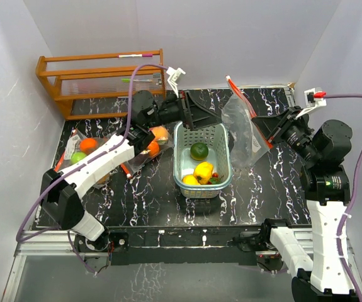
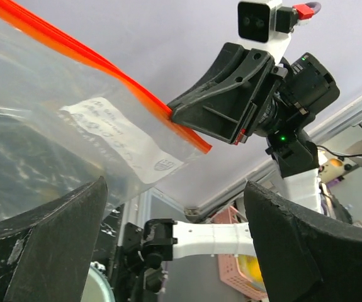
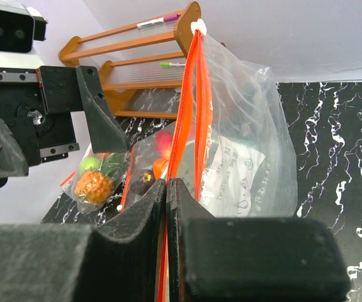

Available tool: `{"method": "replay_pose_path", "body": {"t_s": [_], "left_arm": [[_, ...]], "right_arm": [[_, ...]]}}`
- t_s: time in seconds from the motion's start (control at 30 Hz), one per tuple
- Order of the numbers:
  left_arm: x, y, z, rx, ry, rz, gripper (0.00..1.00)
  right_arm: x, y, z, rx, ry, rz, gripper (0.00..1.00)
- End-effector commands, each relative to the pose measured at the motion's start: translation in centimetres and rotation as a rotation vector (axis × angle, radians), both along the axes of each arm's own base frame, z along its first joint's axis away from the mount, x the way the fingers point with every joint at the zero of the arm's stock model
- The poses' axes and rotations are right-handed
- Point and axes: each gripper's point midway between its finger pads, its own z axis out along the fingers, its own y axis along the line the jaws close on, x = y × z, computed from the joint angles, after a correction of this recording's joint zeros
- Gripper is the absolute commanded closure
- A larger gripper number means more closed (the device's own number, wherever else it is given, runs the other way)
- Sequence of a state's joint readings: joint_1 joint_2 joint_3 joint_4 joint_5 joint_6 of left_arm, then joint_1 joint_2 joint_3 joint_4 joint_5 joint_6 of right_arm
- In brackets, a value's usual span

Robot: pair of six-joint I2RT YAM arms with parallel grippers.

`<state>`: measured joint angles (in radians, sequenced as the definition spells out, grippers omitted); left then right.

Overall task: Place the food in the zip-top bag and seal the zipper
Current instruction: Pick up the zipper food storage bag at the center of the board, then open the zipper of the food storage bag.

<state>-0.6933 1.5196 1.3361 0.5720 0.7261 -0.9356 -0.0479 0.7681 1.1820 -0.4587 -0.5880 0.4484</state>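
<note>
Right gripper [image 3: 167, 189] is clamped on the orange zipper [image 3: 187, 113] of the bag [image 3: 247, 145], just right of the basket [image 1: 226, 157] where the fruit [image 1: 203, 170] lies. Left gripper [image 1: 198, 117] hangs spread apart by the far rim; it should take the opposite lip and widen the mouth.

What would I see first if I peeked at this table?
Probably the clear zip-top bag with its bright orange zipper, held up at the right by the right arm's shut jaws. Next, the teal basket in the middle, with a green fruit and a yellow fruit inside.
</note>
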Motion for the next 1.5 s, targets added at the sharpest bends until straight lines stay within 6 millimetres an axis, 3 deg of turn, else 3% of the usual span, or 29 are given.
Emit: {"method": "replay_pose_path", "body": {"t_s": [0.0,0.3,0.53,0.93,1.33,1.47], "left_arm": [[-1.1,-1.9,2.8,-0.05,0.027,-0.025,0.13],[1.0,-6.2,1.8,-0.019,0.144,-0.003,0.19],[2.8,-7.8,1.3,-0.036,0.208,0.036,0.22],[2.6,-10.1,2.4,-0.065,0.206,0.004,0.25],[2.1,-10.2,1.7,-0.083,0.201,-0.024,0.79],[2.4,-10.5,1.4,-0.088,0.209,-0.027,0.87]], "right_arm": [[-0.6,0.3,3.0,-0.019,-0.117,0.026,0.92],[-0.7,0.3,2.8,-0.046,-0.112,0.031,0.92],[-1.5,0.5,2.9,-0.075,-0.129,0.053,0.92],[-1.8,0.6,1.2,-0.111,-0.096,0.072,0.92],[-1.6,0.5,0.9,-0.106,-0.091,0.064,0.92],[-1.9,0.7,1.0,-0.108,-0.095,0.072,0.92]]}}
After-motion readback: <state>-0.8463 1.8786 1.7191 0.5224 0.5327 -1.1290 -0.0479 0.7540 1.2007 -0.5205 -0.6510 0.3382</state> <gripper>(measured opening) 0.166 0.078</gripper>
